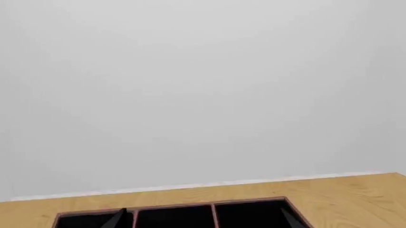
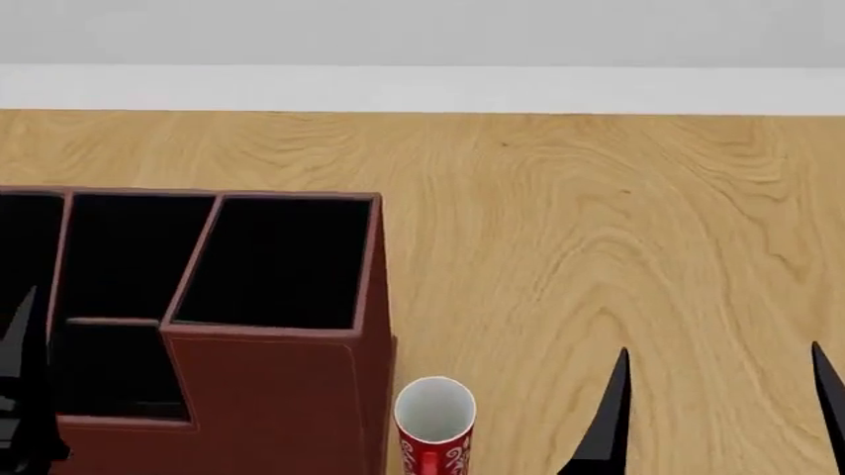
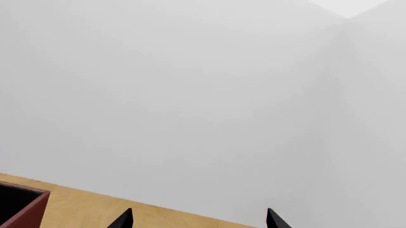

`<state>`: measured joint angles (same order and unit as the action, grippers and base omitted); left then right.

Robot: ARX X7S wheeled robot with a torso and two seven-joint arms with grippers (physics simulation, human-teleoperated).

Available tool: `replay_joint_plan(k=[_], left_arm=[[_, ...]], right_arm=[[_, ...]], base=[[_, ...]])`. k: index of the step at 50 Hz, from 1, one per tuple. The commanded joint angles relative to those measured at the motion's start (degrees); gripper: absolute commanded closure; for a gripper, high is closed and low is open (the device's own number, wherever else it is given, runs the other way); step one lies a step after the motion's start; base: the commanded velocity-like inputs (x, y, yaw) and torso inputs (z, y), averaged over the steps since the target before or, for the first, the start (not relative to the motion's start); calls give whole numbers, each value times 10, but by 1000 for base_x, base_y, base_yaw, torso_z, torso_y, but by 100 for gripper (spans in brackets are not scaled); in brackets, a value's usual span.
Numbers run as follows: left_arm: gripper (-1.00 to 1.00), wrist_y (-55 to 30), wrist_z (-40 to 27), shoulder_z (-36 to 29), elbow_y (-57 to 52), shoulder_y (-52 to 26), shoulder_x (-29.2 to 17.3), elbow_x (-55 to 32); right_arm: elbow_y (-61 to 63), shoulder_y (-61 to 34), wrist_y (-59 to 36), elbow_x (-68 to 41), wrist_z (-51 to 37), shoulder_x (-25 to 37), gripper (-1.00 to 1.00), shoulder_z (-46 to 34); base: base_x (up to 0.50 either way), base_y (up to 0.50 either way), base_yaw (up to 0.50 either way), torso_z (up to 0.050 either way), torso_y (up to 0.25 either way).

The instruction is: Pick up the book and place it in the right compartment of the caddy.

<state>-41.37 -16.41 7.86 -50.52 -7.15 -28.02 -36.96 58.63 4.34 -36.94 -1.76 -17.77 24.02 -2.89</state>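
The thick black hardcover book is shown in no view, so a reach begun now would be blind. The red patterned mug, just beside the reddish-brown leather-look caddy, could be toppled. Its tall black-lined right compartment stands empty on the pale wood-grain surface. The right gripper's fingers are spread, released; the left gripper's state cannot be told.

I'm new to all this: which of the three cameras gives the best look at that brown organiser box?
The head view: the caddy shows its tall right compartment and other sections from above, cut off at the picture's edges. The left wrist view catches only the far rim and dark openings. The right wrist view shows just one corner.
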Motion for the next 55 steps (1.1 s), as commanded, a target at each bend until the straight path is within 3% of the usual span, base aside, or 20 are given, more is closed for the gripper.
replay_joint_plan(k=[1, 5, 8, 12, 17, 29, 39, 49, 51, 55], left_arm=[[-100, -3, -3, -1, 0, 0, -1, -8], [-100, -11, 7, -2, -1, 5, -5, -30], [-100, -57, 13, -5, -21, -15, -36, -75], [-100, -91, 79, -21, -22, -31, -102, -122], [-100, -87, 158, -55, -27, -24, -174, -101], [-100, -129, 228, -84, 11, -81, -265, -102], [-100, -181, 259, -205, 37, -190, -260, -65], [-100, -198, 272, -258, -7, -203, -257, -64], [-100, -220, 253, -246, -51, -209, -244, -104], [-100, -236, 252, -273, -58, -225, -232, -103]], right_arm=[[-3, 0, 3, 1, -7, 6, -100, -3], [-11, 13, 25, -13, -5, 0, -100, 10], [-22, 14, 34, -4, -11, 0, -100, 1], [-36, 19, 57, -3, -13, -3, -100, -2], [-56, 21, 80, 2, -16, -8, -100, -14], [-82, 8, 96, 10, -24, -22, -100, -42], [-105, 9, 117, 12, -28, -25, -100, -49], [-109, 24, 130, 12, -32, -24, -100, -49], [-104, 22, 124, 11, -31, -22, -100, -49], [-109, 30, 135, 9, -31, -19, -100, -44]], base=[[500, 0, 0, 0, 0], [108, 0, 0, 0, 4], [0, 0, 0, 0, 0], [0, 0, 0, 0, 0], [0, 0, 0, 0, 0], [0, 0, 0, 0, 0], [0, 0, 0, 0, 0], [0, 0, 0, 0, 0], [0, 0, 0, 0, 0], [0, 0, 0, 0, 0]])
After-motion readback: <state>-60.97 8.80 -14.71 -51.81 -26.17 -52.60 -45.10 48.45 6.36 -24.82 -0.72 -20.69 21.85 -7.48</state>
